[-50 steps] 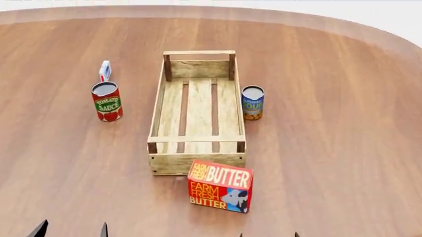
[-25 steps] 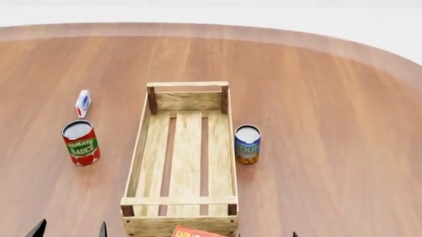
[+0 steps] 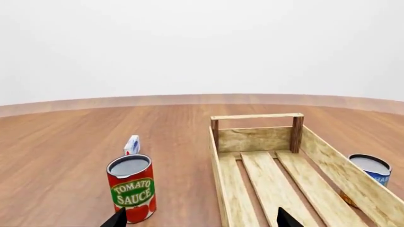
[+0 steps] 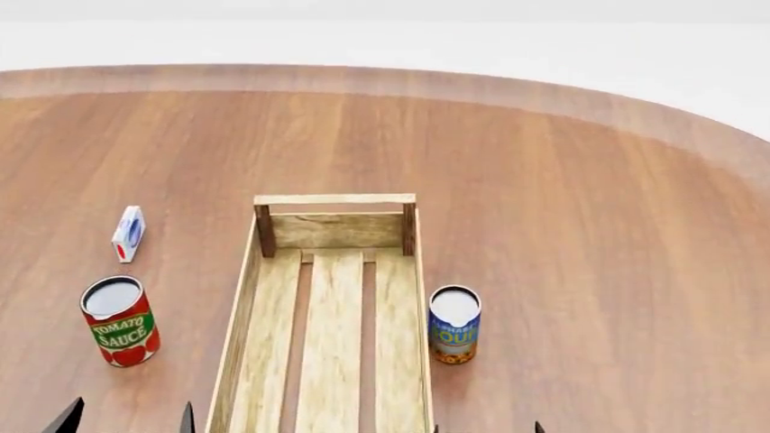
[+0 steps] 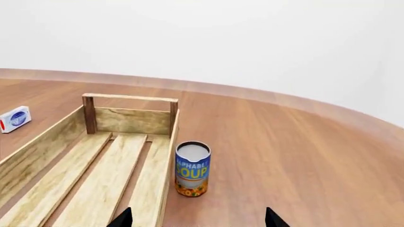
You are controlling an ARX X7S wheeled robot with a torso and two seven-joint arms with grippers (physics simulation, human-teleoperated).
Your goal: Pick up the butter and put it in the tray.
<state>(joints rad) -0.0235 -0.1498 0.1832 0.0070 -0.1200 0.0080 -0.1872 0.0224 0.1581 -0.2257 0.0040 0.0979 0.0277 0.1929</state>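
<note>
1. Left wrist: tomato sauce can (image 3: 132, 187) and small carton (image 3: 131, 144) beside the tray (image 3: 256, 140); left tool (image 3: 200, 220) tips apart.
2. Head: soup can (image 4: 455, 324) just beside the tray on the wooden surface (image 4: 601, 225); butter out of view.
3. Right wrist: right tool (image 5: 198, 218) tips apart.

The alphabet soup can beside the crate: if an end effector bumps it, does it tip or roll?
The alphabet soup can stands upright, taller than wide, so a high push probably tips it. Once down, its round body would likely roll, though the tray wall close beside may stop it.
</note>
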